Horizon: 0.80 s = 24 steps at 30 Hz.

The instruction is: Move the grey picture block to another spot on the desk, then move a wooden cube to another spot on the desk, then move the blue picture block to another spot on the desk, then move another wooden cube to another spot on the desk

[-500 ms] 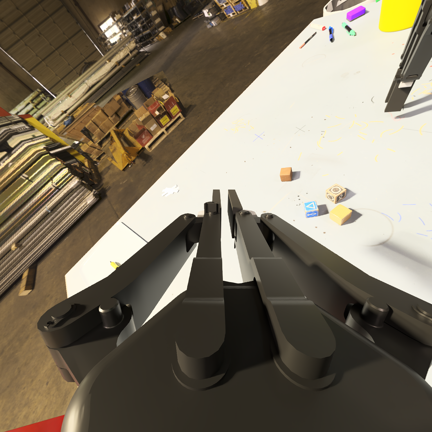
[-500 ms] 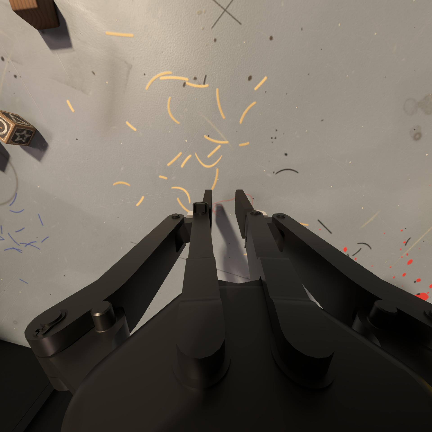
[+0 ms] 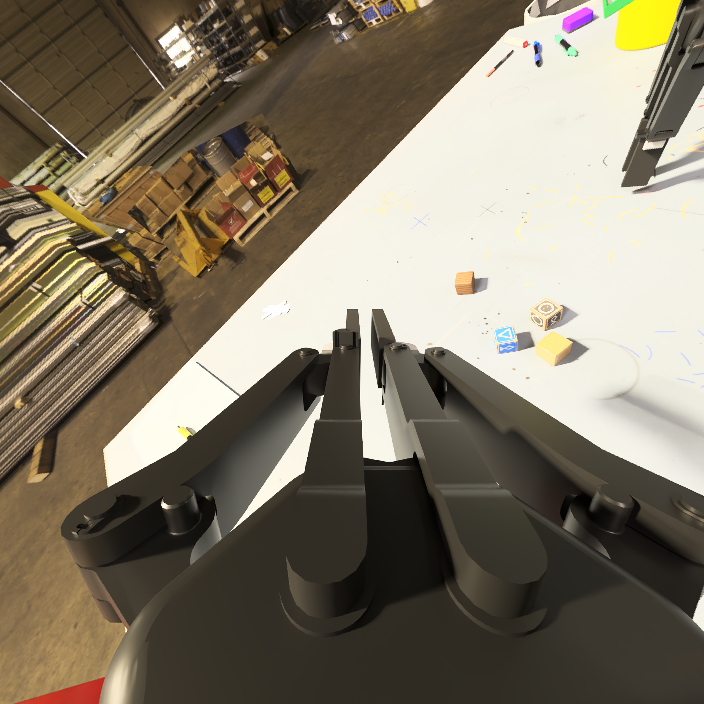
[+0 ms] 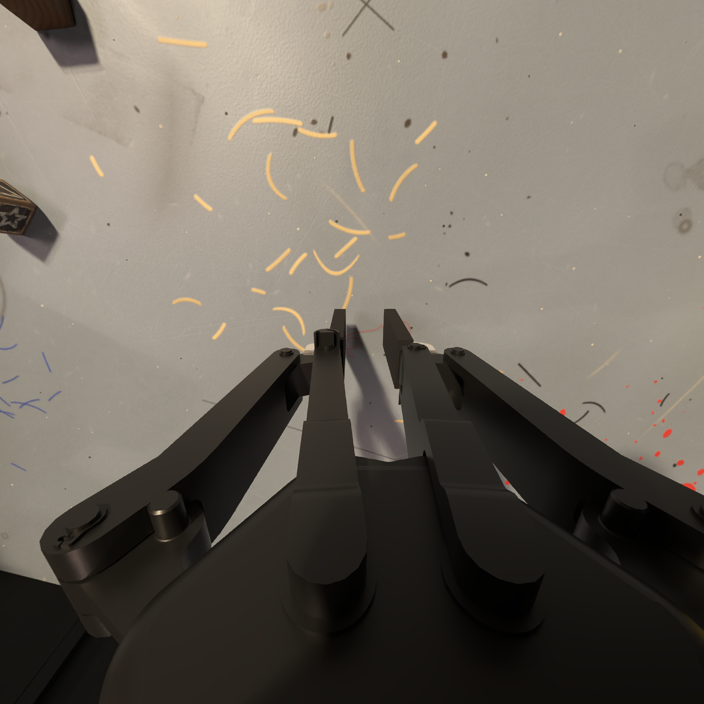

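Observation:
In the left wrist view, four blocks lie on the white desk (image 3: 495, 152) to the right of my left gripper (image 3: 365, 318), which is shut, empty and above the desk. They are an orange-brown wooden cube (image 3: 464, 282), the grey picture block (image 3: 545, 314), the blue picture block (image 3: 506, 340) and a pale yellow wooden cube (image 3: 553, 347). My right gripper (image 4: 365, 318) hangs low over bare, scribbled desk, its jaws a narrow gap apart with nothing between them. It also shows far right in the left wrist view (image 3: 634, 183). The grey block (image 4: 13, 215) and the brown cube (image 4: 45, 13) are cut off at its view's left edge.
At the desk's far end stand a yellow container (image 3: 644, 23), a purple block (image 3: 577, 19), a blue marker (image 3: 537, 51), a green marker (image 3: 565, 45) and a pen (image 3: 499, 63). A yellow pencil (image 3: 184, 432) lies near the desk's left edge, which drops to the warehouse floor.
My right gripper has sunk slightly closer to the desk, so the marks and blocks spread outward in its view. Its jaw gap is unchanged. The left gripper and the blocks have not moved.

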Each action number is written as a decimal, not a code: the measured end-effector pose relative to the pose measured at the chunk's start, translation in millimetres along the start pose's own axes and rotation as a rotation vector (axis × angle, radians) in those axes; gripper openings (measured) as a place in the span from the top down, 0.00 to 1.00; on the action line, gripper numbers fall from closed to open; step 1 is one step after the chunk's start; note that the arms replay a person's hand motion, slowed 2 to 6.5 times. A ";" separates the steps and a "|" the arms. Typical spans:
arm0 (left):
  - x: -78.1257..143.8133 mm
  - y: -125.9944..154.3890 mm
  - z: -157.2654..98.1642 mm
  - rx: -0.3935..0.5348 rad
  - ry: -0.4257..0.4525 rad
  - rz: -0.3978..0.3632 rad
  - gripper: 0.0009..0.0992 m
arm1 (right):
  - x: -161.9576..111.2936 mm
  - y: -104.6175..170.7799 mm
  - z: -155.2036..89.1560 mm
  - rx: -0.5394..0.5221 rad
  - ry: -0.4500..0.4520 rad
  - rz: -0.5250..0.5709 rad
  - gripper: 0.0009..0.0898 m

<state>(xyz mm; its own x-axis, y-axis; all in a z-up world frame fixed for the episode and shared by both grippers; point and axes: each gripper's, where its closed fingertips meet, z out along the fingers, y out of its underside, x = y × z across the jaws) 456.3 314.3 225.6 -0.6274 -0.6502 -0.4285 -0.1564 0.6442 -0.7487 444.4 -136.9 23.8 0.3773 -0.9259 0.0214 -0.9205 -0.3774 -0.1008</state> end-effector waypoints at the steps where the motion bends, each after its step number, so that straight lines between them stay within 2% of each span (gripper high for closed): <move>1: 0.0 0.2 0.1 -0.001 0.000 0.000 0.91 | -0.1 -0.3 0.1 0.002 0.000 -0.001 0.71; 7: -0.5 1.1 0.3 -0.005 0.001 -0.001 0.91 | 0.9 -4.4 -5.3 0.029 0.011 -0.008 0.66; 12: -1.1 1.1 -0.4 -0.003 0.002 -0.004 0.91 | -1.6 -14.3 -22.6 0.091 0.015 -0.013 0.61; 18: -2.4 0.6 -1.7 0.002 0.002 -0.006 0.91 | -13.6 -37.3 -62.0 0.231 0.022 -0.035 0.60; 24: -4.1 0.3 -2.8 0.005 -0.002 -0.009 0.91 | -48.4 -68.4 -112.8 0.426 0.015 -0.131 0.60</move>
<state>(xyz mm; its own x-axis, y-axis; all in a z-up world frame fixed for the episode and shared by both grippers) 456.8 318.3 228.5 -0.6248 -0.6568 -0.4222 -0.1584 0.6362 -0.7551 477.7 -68.3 141.9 0.4831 -0.8723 0.0756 -0.7403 -0.4530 -0.4968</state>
